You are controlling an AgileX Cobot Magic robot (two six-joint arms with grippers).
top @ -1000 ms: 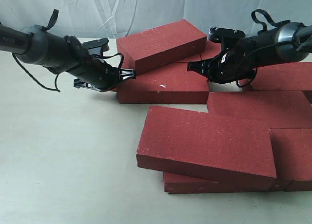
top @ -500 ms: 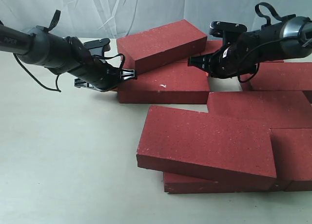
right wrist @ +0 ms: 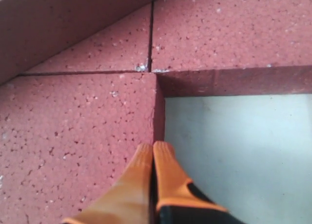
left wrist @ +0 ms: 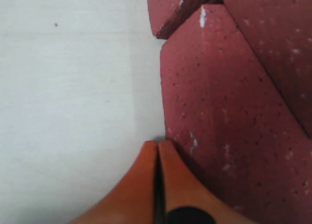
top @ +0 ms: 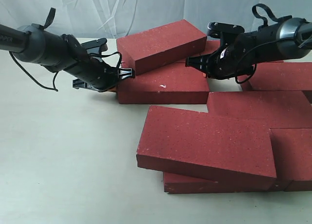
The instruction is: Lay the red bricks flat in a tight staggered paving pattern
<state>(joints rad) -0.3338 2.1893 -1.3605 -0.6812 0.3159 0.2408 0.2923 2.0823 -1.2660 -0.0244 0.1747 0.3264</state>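
Red bricks (top: pixel 207 146) overlapping, left gripper (left wrist: pixel 157 144), right gripper (right wrist: pixel 152 146) closed

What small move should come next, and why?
Probably push with the left gripper, sliding the chipped brick toward the flat brick past the right gripper. Both grippers are shut. The left tips sit at the chipped brick's end, and bare table gaps the paving at its other end. The tilted brick on top needs laying flat later.
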